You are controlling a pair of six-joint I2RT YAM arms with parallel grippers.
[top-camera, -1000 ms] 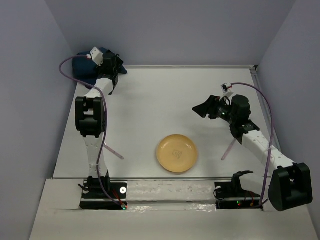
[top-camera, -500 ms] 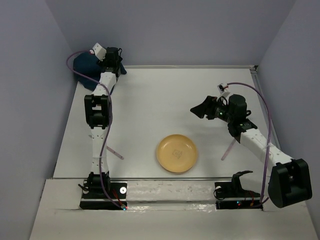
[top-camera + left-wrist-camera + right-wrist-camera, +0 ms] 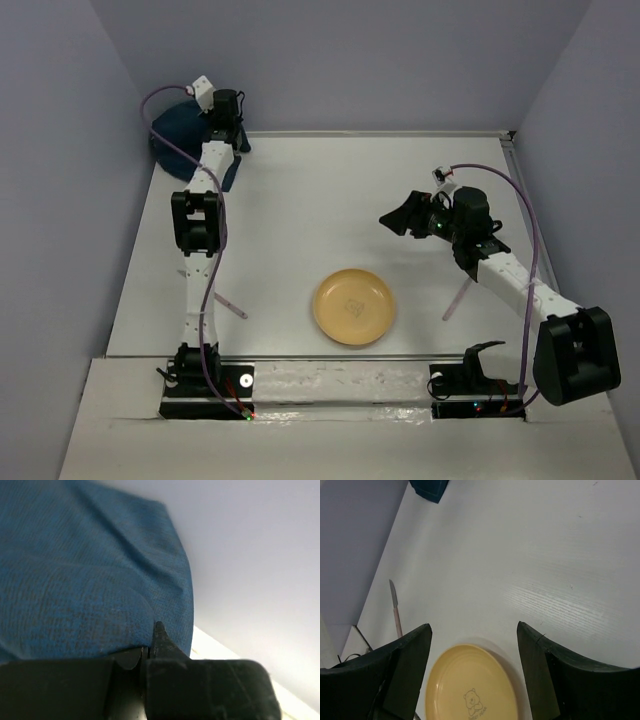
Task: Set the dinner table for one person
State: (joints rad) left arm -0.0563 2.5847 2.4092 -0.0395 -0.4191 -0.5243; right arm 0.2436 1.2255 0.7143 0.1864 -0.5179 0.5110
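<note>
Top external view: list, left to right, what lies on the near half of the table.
On the dinner table, near half: pink-handled knife → yellow plate → pink-handled utensil, its type too small to tell.
</note>
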